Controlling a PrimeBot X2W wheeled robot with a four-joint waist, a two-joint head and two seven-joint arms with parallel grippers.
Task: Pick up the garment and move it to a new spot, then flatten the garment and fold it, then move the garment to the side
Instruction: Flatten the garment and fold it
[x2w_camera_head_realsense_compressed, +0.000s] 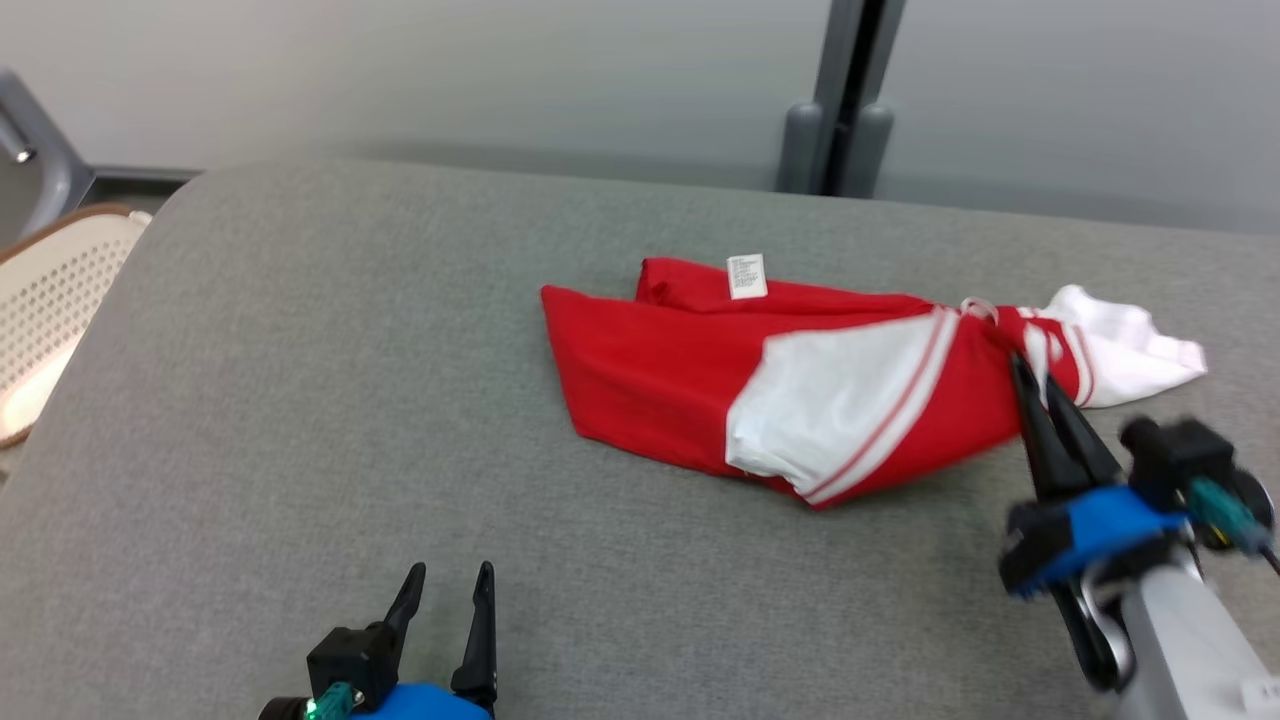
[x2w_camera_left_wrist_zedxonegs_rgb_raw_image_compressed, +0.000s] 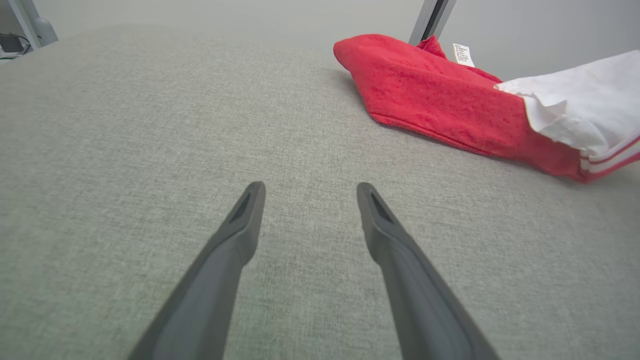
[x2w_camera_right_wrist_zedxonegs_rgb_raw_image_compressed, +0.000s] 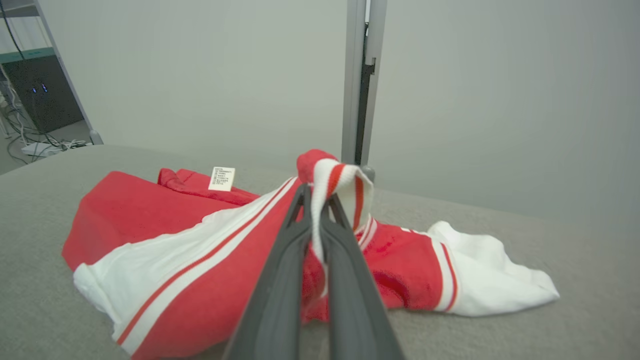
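One garment (x2w_camera_head_realsense_compressed: 700, 390) on the surface (x2w_camera_head_realsense_compressed: 300, 400); my right pincer (x2w_camera_head_realsense_compressed: 1033, 372) clenches its striped band, my left pincer (x2w_camera_head_realsense_compressed: 452, 572) hangs spread wide.

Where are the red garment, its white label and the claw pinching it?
garment (x2w_camera_head_realsense_compressed: 650, 370): head view, red body.
label (x2w_camera_head_realsense_compressed: 746, 276): head view, middle of tag.
right gripper (x2w_camera_right_wrist_zedxonegs_rgb_raw_image_compressed: 315, 196): right wrist view, between fingertips, on pinched striped cloth.

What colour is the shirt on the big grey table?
The garment is red with white panels and thin red-and-white stripes. The right wrist view shows it best.
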